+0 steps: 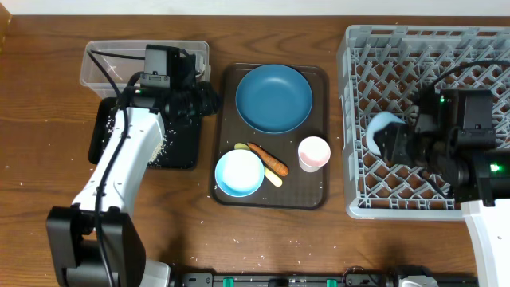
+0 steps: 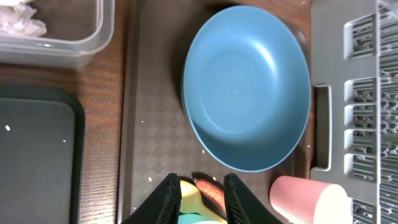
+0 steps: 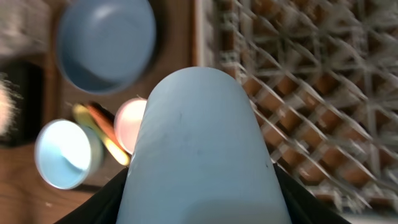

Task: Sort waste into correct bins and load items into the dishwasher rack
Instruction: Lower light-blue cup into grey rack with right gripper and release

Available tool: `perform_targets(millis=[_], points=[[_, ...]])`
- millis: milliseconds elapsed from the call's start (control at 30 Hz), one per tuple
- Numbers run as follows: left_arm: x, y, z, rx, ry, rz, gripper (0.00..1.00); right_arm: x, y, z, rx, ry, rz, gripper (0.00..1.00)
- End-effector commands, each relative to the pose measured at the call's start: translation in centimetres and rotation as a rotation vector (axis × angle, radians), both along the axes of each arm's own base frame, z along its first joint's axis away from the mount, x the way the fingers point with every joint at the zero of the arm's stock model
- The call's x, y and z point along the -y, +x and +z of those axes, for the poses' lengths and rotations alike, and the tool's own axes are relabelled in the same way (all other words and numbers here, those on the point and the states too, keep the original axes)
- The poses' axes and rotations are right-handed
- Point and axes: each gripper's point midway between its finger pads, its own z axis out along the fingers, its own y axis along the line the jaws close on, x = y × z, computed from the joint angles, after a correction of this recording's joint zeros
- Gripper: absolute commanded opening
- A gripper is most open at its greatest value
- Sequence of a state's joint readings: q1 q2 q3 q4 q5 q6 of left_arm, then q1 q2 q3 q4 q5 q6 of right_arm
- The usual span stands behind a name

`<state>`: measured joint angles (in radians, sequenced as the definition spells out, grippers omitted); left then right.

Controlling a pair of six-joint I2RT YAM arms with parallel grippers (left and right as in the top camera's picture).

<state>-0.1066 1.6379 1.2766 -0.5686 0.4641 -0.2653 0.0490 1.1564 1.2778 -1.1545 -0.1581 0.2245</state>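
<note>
While the blue cup (image 3: 199, 143) sits in the right gripper (image 1: 396, 143), count it as your item in hand.

- **Location:** above the left-middle cells of the dishwasher rack (image 1: 355, 56), at the right of the table. By the look of it, it is not yet set down.
- **Right gripper:** fingers closed against the cup's two flanks. Only their dark edges show in the wrist view, and you cannot tell there which end is the mouth.
- **Handling:** bring the mouth downward and line the cup up over a gap between pegs, not on a peg tip. Lower until it rests, then release. It is smooth plastic and likely to roll if you let go early.

Next out, left of the rack, is the serving tray (image 1: 319, 195):
- blue plate (image 1: 273, 97), far
- white bowl (image 1: 239, 173), near left
- pink-and-white cup (image 1: 314, 152), near right
- carrot piece (image 1: 267, 159) and pale yellow spoon (image 1: 274, 178), side by side between bowl and cup

**Left gripper** (image 2: 200, 202): jaws part-open and empty. It hovers above the tray with carrot and spoon framed between its fingers.

Outermost, far left:
- clear tub (image 1: 96, 72), with the crumpled wrapper (image 2: 22, 22) inside
- black tray (image 2: 37, 155), just on the near side of the tub, with rice grains (image 1: 162, 149) scattered on it
</note>
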Motion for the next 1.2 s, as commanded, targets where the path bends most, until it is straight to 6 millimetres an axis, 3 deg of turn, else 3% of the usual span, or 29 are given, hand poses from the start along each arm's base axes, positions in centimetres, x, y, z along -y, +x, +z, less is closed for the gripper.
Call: perform_targets(millis=[0, 267, 700, 833, 1167], points=[[-0.3, -0.2, -1.7, -0.042, 0.015, 0.003, 0.27, 2.1, -0.6, -0.5, -0.042, -0.097, -0.046, 0.28], [-0.3, -0.3, -2.9, -0.076, 0.023, 0.003, 0.27, 2.5, -2.1, -4.4, -0.278, -0.113, -0.047, 0.26], [-1.0, -0.4, -3.3, -0.086, 0.062, 0.025, 0.27, 3.6, 1.5, -9.9, -0.422, -0.101, -0.072, 0.22], [-1.0, -0.4, -3.3, -0.087, 0.063, 0.025, 0.26, 2.7, 1.5, -11.3, -0.475, -0.055, -0.028, 0.23], [-0.9, -0.6, -3.3, -0.095, 0.064, 0.021, 0.26, 2.4, 2.2, -13.6, -0.517, -0.043, -0.011, 0.27]])
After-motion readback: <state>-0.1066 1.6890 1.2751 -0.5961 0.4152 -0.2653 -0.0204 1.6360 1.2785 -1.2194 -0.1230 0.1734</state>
